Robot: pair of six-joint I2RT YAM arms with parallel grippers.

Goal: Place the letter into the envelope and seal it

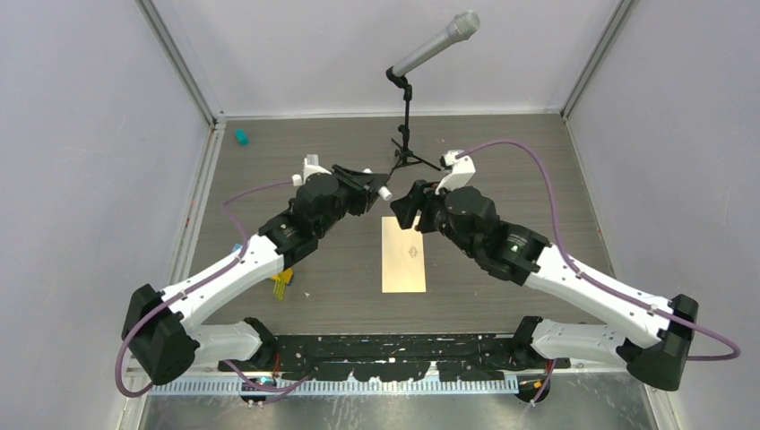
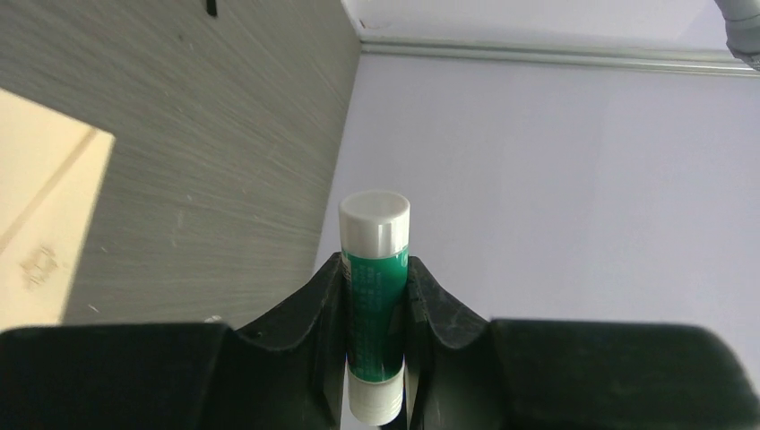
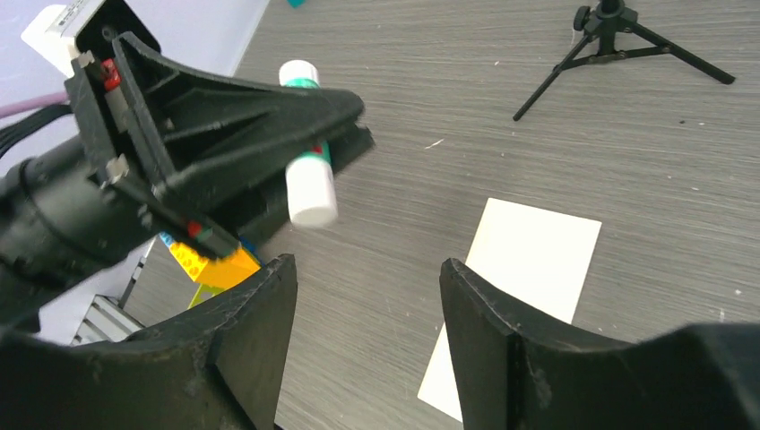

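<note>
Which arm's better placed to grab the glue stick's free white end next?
Right. The right gripper is open, empty, facing the white end of the glue stick. The left gripper is shut on its green body, so probably just holds.

No words or numbers can be read. The green glue stick (image 2: 375,305), in the middle of the left wrist view, has tiny print, too small to read. The envelope (image 1: 403,269) has a little dark diamond mark (image 1: 411,252) at its middle.
</note>
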